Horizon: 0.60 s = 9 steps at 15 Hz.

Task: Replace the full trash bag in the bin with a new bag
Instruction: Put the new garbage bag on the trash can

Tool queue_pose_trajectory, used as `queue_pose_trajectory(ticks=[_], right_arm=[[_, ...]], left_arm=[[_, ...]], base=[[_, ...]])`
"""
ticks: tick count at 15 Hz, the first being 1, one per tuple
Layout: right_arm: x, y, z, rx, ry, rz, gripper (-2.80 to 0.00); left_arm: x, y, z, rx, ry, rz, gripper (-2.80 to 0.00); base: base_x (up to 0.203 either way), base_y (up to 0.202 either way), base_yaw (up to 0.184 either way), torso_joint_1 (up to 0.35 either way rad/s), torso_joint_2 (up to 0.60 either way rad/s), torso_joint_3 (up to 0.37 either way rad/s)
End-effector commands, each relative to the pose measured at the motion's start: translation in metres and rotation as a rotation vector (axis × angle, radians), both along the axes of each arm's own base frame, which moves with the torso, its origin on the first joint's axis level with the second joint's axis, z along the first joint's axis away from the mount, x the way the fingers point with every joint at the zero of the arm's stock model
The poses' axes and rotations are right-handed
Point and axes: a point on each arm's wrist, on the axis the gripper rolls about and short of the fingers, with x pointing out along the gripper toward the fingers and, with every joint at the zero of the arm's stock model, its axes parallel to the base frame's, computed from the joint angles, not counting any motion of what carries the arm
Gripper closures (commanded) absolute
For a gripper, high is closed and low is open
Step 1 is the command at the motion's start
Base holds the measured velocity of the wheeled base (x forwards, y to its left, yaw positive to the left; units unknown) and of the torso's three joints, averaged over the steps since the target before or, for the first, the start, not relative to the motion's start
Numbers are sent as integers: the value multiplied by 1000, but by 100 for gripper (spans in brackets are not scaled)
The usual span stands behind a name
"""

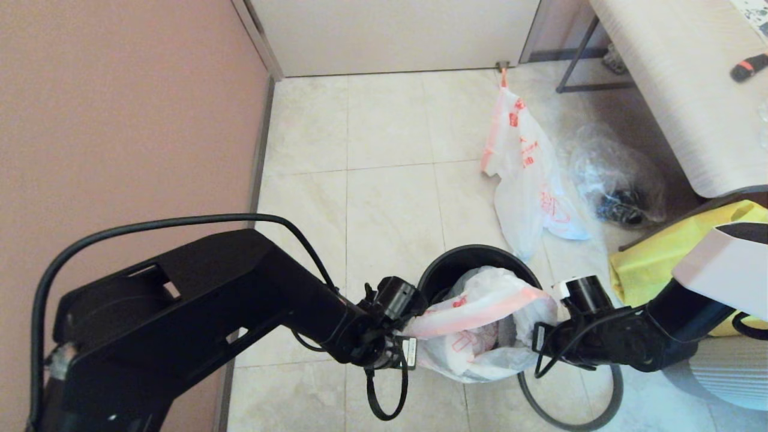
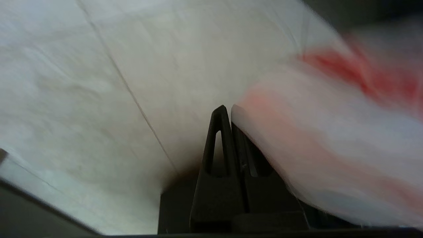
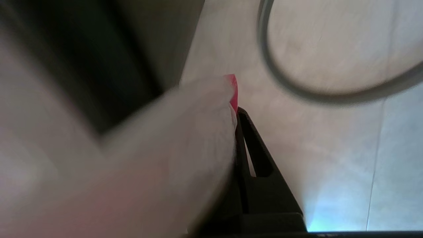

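The full trash bag (image 1: 480, 324) sits in the bin (image 1: 447, 273) at the floor's six o'clock. The left gripper (image 1: 403, 336) at nine o'clock and the right gripper (image 1: 543, 336) at three o'clock each have their fingers clenched on its rim. The new bag (image 1: 528, 174) lies on the floor at the bin's one o'clock, and the grey hoop (image 1: 600, 414) lies at its five o'clock.

Head overhead; wrists close on bag (image 1: 480, 324)

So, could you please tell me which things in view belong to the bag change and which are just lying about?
Part of the job:
- full trash bag, in the bin, held by both claws
- left claw, right claw, both shut on it
- grey hoop, on the floor
- new bag, on the floor

Just lying about:
- clear plastic bag
- yellow tote
- table
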Motion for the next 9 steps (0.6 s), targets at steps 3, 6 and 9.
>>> queue_pose_trajectory(ticks=[3,6,9], right_arm=[[21,5,12,-2,-122,-34,0],[25,10,22,-10,-197,-45,0],[22,18,30,-1,-221,-22,0]], left_arm=[[26,-1,13,-36,-95,72,0],[33,-4,24,-117,-205,87,0],[24,1,19,-134,-222,82,0]], base=[[0,0,0,0,0,0],[0,0,0,0,0,0],[0,0,0,0,0,0]])
